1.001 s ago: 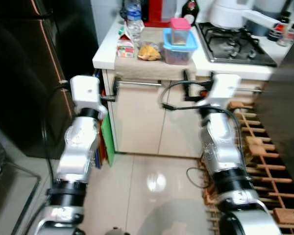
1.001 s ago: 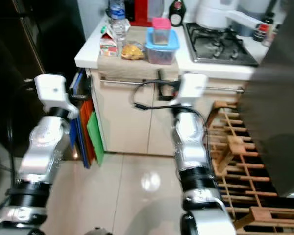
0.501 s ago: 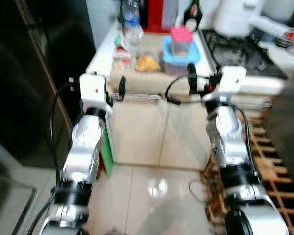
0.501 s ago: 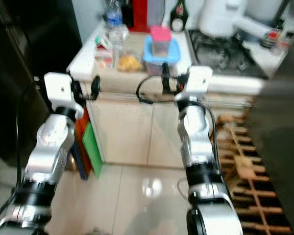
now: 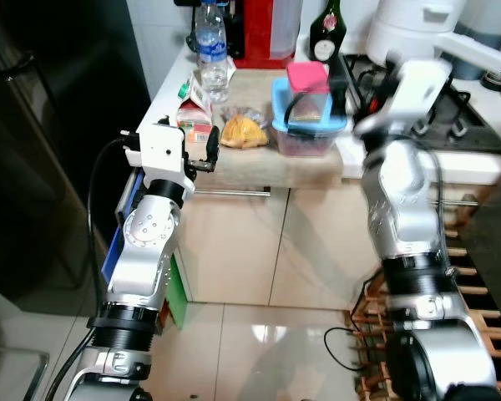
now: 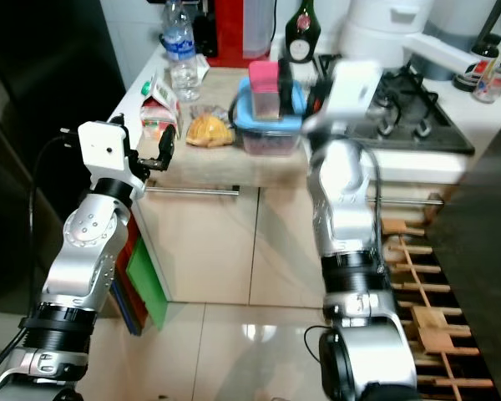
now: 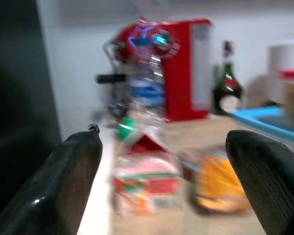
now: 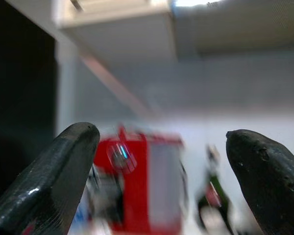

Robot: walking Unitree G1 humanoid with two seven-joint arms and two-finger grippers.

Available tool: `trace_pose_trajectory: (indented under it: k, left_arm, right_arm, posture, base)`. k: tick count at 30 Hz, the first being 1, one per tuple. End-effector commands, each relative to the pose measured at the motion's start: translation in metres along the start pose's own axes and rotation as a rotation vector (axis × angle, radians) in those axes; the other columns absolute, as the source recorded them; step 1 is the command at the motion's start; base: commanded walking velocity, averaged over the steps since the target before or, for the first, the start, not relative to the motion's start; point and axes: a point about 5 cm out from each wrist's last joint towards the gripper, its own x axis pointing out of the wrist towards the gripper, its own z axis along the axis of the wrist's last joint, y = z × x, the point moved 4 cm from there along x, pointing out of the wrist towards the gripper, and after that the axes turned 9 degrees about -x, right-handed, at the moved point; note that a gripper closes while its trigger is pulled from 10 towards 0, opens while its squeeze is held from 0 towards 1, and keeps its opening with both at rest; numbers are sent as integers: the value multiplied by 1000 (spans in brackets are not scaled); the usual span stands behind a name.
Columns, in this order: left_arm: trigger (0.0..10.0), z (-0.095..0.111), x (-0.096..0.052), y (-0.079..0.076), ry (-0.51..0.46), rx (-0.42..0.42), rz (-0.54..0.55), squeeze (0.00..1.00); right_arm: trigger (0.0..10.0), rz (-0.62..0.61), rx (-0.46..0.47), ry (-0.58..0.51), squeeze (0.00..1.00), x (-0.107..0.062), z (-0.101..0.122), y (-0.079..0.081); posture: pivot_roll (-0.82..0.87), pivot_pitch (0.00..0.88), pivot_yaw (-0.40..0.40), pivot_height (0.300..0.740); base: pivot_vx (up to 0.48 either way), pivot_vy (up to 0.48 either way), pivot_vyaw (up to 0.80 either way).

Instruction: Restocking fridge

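Observation:
On the counter (image 5: 259,163) stand a clear water bottle (image 5: 210,52), a small red-and-white carton (image 5: 196,125), a bag of orange food (image 5: 240,129) and a blue tub (image 5: 305,129) with a pink-lidded box (image 5: 307,79) on top. My left gripper (image 5: 202,154) is open at the counter's front edge and points at the carton (image 7: 147,183), with a gap between them. Raised higher than the pink-lidded box and close beside it, my right gripper (image 5: 344,83) is open. Its wrist view is blurred and shows a red appliance (image 8: 137,186).
A dark fridge (image 5: 33,125) stands to the left of the counter. A red appliance (image 5: 267,29), a dark wine bottle (image 5: 321,33), a white appliance (image 5: 409,25) and a gas hob (image 5: 476,75) line the back and right. A wooden rack (image 5: 484,276) leans at the lower right.
The right arm has risen, while the left one has stayed at about the same height. The camera has moved closer to the counter, and the whole picture has shifted.

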Motion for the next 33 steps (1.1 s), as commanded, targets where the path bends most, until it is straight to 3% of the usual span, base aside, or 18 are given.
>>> trace_pose_trajectory:
  k: [1, 10, 13, 25, 33]
  left_arm:
    - [10000, 11, 1, 11, -48, 18, 47, 0]
    - [10000, 15, -1, 9, -70, 3, 34, 0]
    - [10000, 13, -2, 9, -65, 5, 33, 0]
    - [10000, 11, -3, 9, -55, 3, 36, 0]
    - [10000, 8, -1, 7, -47, -7, 33, 0]
  right_arm:
    - [10000, 7, 1, 30, 0, 6, -1, 5]
    - [10000, -19, 38, 164, 0, 6, -14, -2]
    - [10000, -30, -30, 252, 0, -5, -32, -3]
    - [10000, -116, -63, 418, 0, -33, -42, -26]
    - [10000, -123, -55, 558, 0, -49, -61, -25]
  posture:
    - [21, 0, 6, 740]
    - [27, 0, -5, 740]
    - [21, 0, -2, 740]
    - [-6, 0, -8, 740]
    - [-16, 0, -4, 740]
  base:
    - [480, 0, 0]
    - [0, 0, 0]
    - [0, 0, 0]
    - [0, 0, 0]
    - [0, 0, 0]
